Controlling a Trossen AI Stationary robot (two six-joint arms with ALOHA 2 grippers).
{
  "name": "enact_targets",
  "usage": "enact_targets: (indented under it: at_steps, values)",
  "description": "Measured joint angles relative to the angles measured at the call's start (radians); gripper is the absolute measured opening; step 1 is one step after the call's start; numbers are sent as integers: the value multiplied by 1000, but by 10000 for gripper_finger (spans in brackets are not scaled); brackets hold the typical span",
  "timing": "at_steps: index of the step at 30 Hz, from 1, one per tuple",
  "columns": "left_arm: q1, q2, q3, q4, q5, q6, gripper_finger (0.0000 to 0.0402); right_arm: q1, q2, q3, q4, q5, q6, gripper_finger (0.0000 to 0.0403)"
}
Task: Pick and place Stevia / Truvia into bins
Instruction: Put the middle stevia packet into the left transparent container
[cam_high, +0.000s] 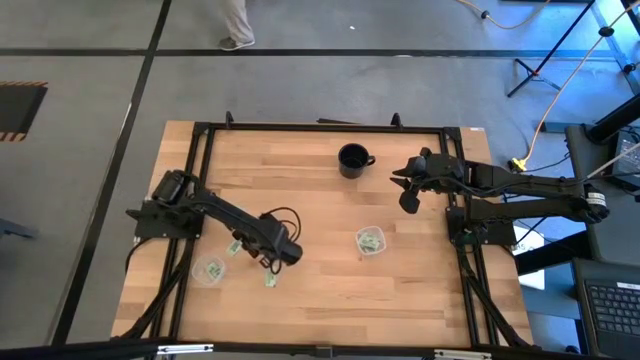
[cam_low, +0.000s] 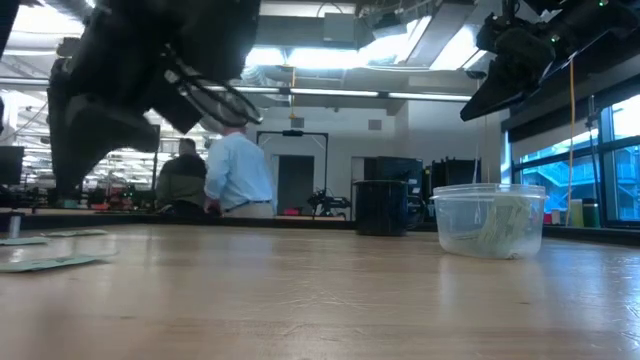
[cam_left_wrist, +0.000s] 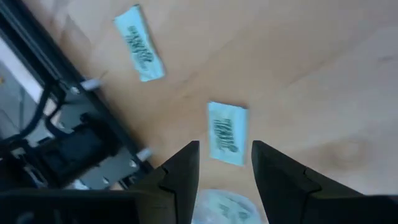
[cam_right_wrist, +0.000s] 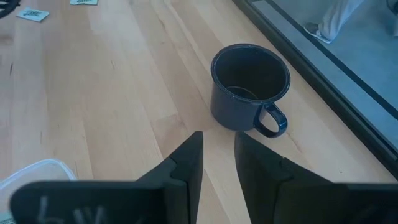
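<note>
Two pale green sachets lie flat on the wood near my left gripper (cam_high: 285, 250): one (cam_high: 235, 246) to its left, one (cam_high: 270, 280) nearer the near edge. In the left wrist view, the open fingers hang above the table with one sachet (cam_left_wrist: 227, 132) just ahead of their tips and another (cam_left_wrist: 140, 42) farther off. The left clear cup (cam_high: 208, 270) and the right clear cup (cam_high: 371, 241) each hold sachets; the right cup (cam_low: 490, 220) stands upright. My right gripper (cam_high: 408, 195) hovers high near the right edge, narrowly open and empty, beside the mug.
A black mug (cam_high: 353, 160) stands upright near the far edge and shows empty in the right wrist view (cam_right_wrist: 249, 84). Black frame rails (cam_high: 195, 190) border the table. People stand in the room beyond the far edge (cam_low: 235, 170). The two loose sachets lie between the two cups.
</note>
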Motion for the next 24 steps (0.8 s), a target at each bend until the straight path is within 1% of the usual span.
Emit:
enact_targets:
  at_steps: [3, 6, 11, 13, 20, 24]
  values:
    - [0, -34, -54, 6, -17, -10, 141, 0, 0, 0, 0, 0, 0, 95]
    - [0, -99, -121, 30, -21, -49, 141, 0, 0, 0, 0, 0, 0, 95]
    - [0, -210, -249, 241, -7, -100, 141, 0, 0, 0, 0, 0, 0, 95]
    - [0, -223, -275, 292, 3, -112, 141, 0, 0, 0, 1, 0, 0, 95]
    - [1, -216, -328, 313, 13, -142, 141, 0, 0, 0, 6, 0, -1, 95]
    - [1, -216, -336, 345, 13, -141, 141, 0, 0, 0, 6, 0, -1, 95]
